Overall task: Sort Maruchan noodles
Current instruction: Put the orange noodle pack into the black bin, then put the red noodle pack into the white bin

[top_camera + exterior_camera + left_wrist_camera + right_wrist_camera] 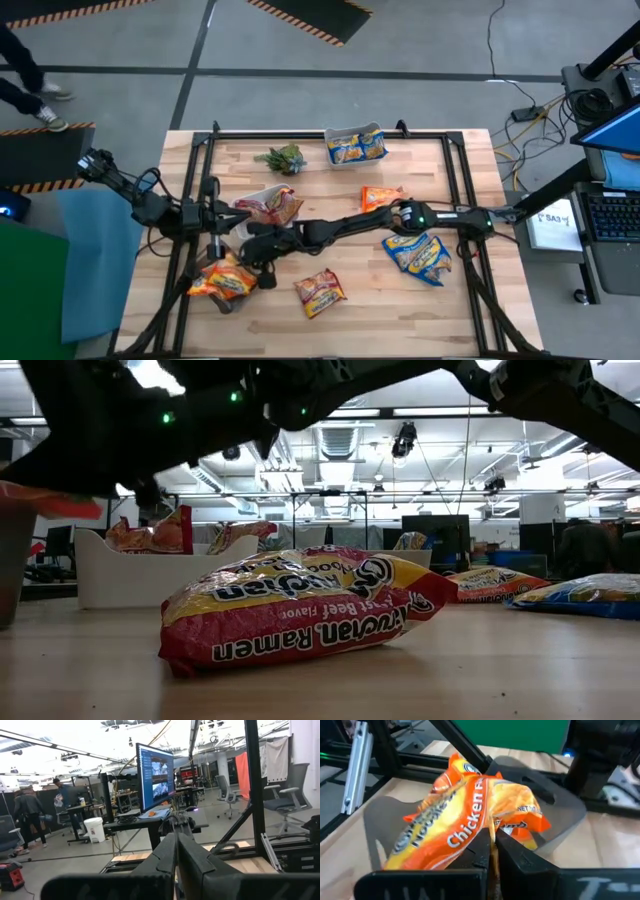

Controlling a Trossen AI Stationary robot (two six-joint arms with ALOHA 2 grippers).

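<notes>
right hand shut above crinkly orange chicken packet

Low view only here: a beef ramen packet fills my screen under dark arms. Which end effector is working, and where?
Observer: The right end effector, reaching across to the table's left, over a grey tub.
Operator: Holding anything?
Observer: It's shut, tips against an orange chicken packet in that tub; a pinch isn't clear.
Operator: Left one?
Observer: Left end effector shut, empty, beside the white tub.
</notes>
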